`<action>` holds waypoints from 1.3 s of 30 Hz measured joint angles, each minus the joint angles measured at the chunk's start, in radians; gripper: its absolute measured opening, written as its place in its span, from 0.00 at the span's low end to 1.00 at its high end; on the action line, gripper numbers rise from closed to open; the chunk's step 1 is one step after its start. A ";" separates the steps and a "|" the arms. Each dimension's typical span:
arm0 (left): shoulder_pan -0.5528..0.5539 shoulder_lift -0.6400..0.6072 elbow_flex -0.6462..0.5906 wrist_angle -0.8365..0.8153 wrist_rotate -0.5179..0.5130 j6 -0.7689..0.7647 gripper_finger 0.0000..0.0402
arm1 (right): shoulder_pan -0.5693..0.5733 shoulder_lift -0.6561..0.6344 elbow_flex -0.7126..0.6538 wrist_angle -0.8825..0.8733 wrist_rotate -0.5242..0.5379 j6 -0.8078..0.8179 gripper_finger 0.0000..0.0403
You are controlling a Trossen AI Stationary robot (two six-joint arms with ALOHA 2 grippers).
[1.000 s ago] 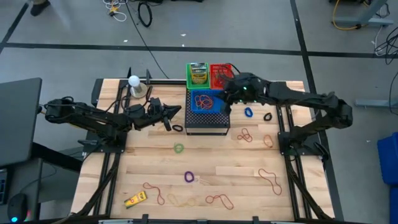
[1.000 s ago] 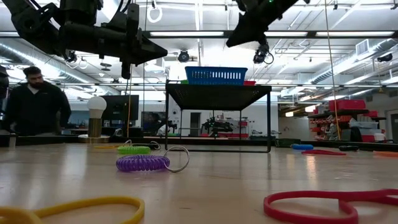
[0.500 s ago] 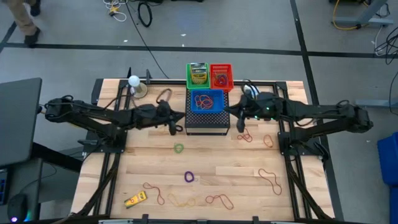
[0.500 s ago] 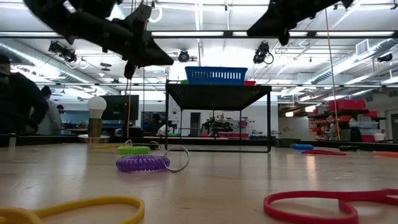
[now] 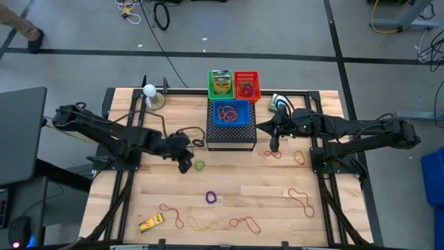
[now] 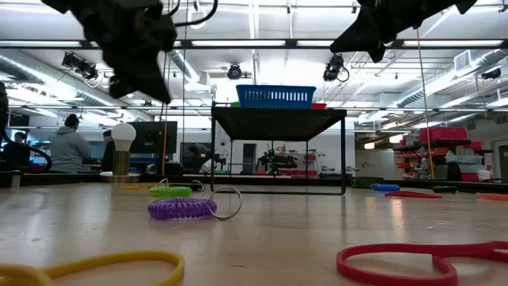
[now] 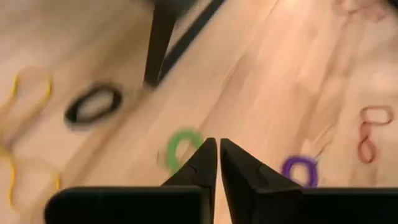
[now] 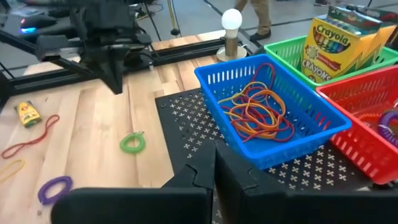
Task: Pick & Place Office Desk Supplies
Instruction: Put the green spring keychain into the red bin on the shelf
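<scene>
left gripper (image 5: 185,167) beside green ring (image 5: 200,165)

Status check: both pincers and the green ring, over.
Left pincer nearly shut, empty, beside green ring. Right pincer shut, empty, by black mesh stand. Ring clear, nothing blocking.

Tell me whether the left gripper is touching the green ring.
Apart. The low view shows the left gripper hanging high above the table while the green ring lies flat on the wood.

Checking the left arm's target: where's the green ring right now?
High view: the green ring lies on the table's left-centre, in front of the black mesh stand, beside the left gripper; the purple ring lies nearer the front edge.
</scene>
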 joint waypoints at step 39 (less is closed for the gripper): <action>0.026 0.422 0.000 0.048 0.039 -0.169 0.04 | 0.000 0.002 0.000 -0.002 -0.014 -0.066 0.03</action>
